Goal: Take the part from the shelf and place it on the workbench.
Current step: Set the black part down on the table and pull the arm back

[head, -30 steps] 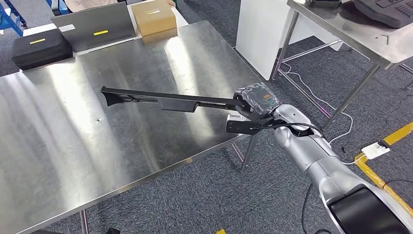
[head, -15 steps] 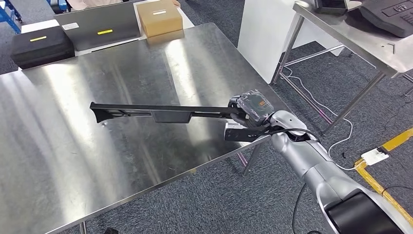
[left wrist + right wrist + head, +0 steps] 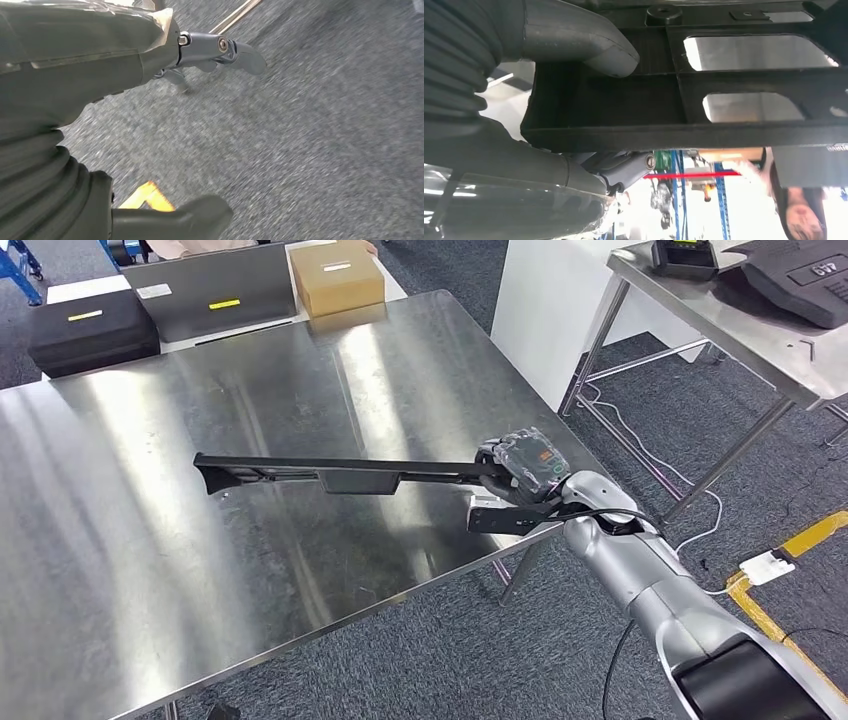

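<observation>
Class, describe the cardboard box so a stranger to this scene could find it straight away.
Start at the big steel workbench and look along its far edge, where three things sit in a row. The cardboard box is the rightmost, beside a grey case. It alone is tan, with a white label on top.

A long, slim black plastic part, a rail-like strip with a flared far end and a thicker block near its middle, lies nearly level above the shiny steel tabletop. It stretches across the tabletop's right half, its near end held in the right robot hand at the tabletop's right edge. The right wrist view shows the part's underside as a ribbed frame with open windows, the thumb pressed against it.
</observation>
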`<action>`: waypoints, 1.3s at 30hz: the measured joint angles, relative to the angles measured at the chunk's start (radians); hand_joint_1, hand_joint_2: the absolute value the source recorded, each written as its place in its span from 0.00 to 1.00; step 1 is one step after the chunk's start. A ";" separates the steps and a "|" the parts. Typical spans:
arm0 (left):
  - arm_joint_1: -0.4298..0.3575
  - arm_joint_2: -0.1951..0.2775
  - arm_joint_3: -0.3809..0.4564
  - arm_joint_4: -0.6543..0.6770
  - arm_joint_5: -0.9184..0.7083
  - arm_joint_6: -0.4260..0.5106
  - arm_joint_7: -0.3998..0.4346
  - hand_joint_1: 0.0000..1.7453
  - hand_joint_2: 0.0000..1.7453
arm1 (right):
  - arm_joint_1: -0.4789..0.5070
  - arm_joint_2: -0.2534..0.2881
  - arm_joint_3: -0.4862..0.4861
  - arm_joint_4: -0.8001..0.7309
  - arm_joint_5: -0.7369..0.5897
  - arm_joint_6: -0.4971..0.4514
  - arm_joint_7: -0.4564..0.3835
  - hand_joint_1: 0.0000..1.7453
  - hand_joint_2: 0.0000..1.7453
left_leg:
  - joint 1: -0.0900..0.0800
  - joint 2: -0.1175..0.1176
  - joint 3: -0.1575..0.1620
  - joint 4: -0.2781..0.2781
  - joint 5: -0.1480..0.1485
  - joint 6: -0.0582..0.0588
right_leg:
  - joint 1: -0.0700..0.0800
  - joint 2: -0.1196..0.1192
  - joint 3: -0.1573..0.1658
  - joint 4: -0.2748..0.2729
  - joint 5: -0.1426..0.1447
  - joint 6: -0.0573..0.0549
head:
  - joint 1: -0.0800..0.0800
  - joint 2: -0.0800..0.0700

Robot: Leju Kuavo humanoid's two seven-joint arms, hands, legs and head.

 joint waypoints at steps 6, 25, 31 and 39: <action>0.000 -0.010 0.002 -0.001 -0.018 0.078 -0.044 0.00 1.00 | 0.020 -0.025 0.000 0.000 0.000 -0.012 -0.001 0.95 1.00 | -0.007 -0.007 0.012 0.001 -0.009 0.000 | 0.009 -0.001 -0.033 0.000 0.040 0.003 | 0.001 0.000; -0.003 -0.009 0.011 -0.001 -0.029 0.037 -0.048 0.00 0.75 | 0.023 -0.031 0.001 0.000 -0.003 -0.019 -0.003 0.00 1.00 | 0.033 0.001 -0.002 0.013 -0.012 -0.075 | 0.004 0.000 0.063 -0.152 0.092 -0.019 | -0.003 0.000; -0.006 -0.008 0.011 -0.002 -0.025 0.012 -0.037 0.00 0.00 | 0.018 -0.033 0.000 -0.002 -0.006 -0.019 -0.003 0.00 1.00 | 0.024 0.001 0.010 0.002 -0.004 -0.028 | 0.003 -0.002 -0.014 0.003 0.021 -0.008 | -0.001 0.000; -0.007 -0.008 0.012 -0.002 -0.025 0.015 -0.006 0.00 0.00 | 0.022 -0.044 0.000 -0.003 -0.011 -0.019 -0.002 0.00 1.00 | 0.009 -0.001 0.012 0.006 -0.010 -0.029 | 0.009 -0.003 0.034 -0.114 0.088 0.001 | -0.001 0.000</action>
